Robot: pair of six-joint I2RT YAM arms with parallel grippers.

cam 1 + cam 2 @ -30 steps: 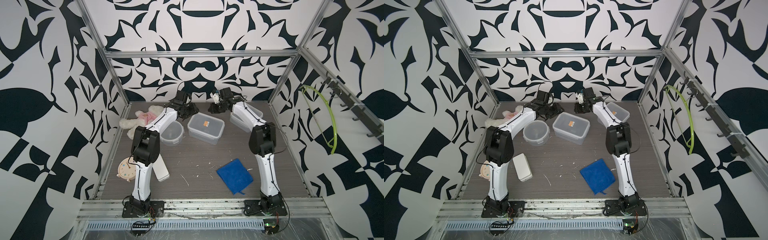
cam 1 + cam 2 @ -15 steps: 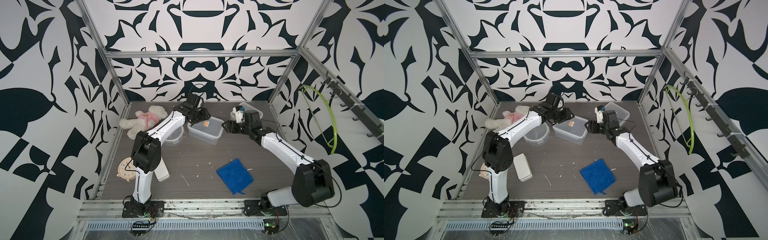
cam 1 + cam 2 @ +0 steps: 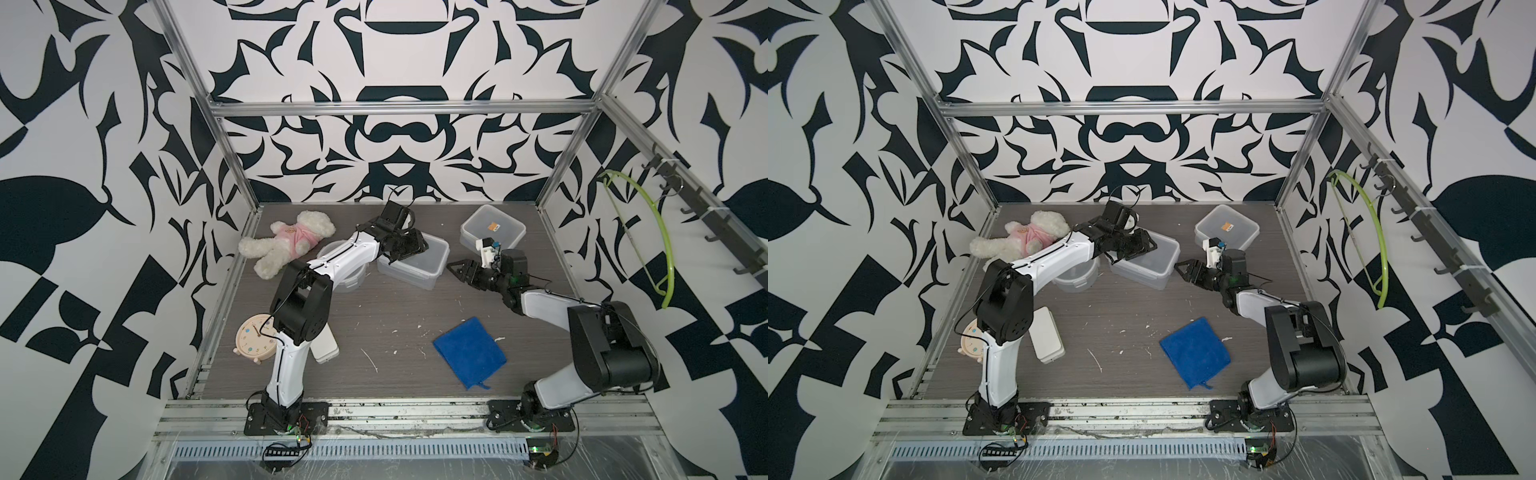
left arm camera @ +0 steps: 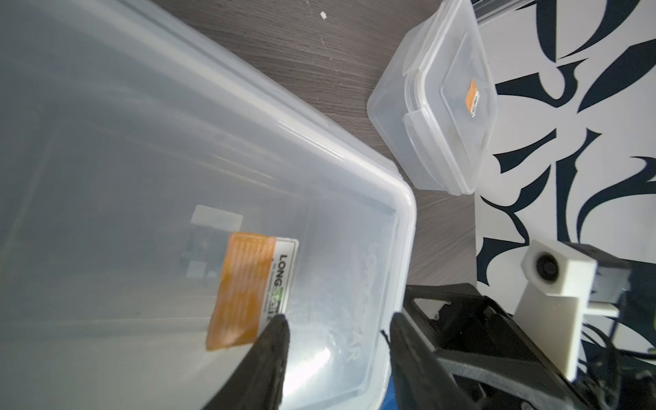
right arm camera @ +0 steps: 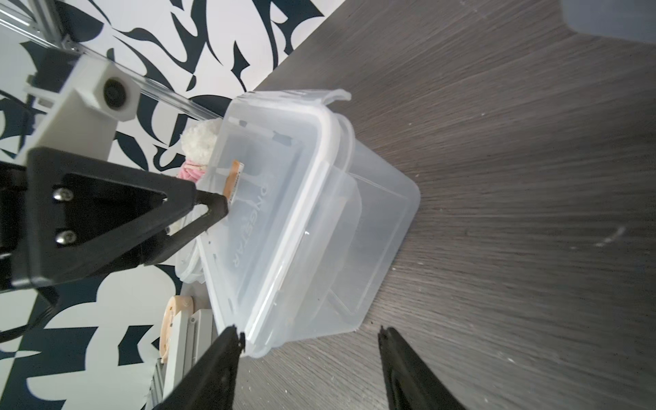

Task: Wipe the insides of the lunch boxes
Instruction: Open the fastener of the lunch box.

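The middle rectangular lunch box [image 3: 419, 266] [image 5: 372, 227] stands with its lid [image 4: 177, 177] on; the lid bears an orange sticker [image 4: 248, 287]. My left gripper [image 3: 409, 249] [image 4: 340, 316] is open and straddles the lid's end edge. One of its fingers [image 5: 213, 209] rests by the sticker. My right gripper [image 3: 455, 266] [image 5: 309, 337] is open and empty, just off the box's right end. A second rectangular lunch box [image 3: 492, 226] [image 4: 440, 103] sits lidded at the back right. The round lunch box [image 3: 345, 276] lies partly hidden under my left arm.
A blue cloth [image 3: 469, 351] lies flat at the front right. A teddy bear [image 3: 286, 243] lies at the back left. A cream alarm clock [image 3: 253, 338] and a flat white case [image 3: 326, 347] sit beside my left arm's base. A green hoop [image 3: 648, 232] hangs on the right wall.
Both grippers have come forward from the back wall to the middle lunch box. The right arm has folded down low, and its gripper now stands open at the box's end.
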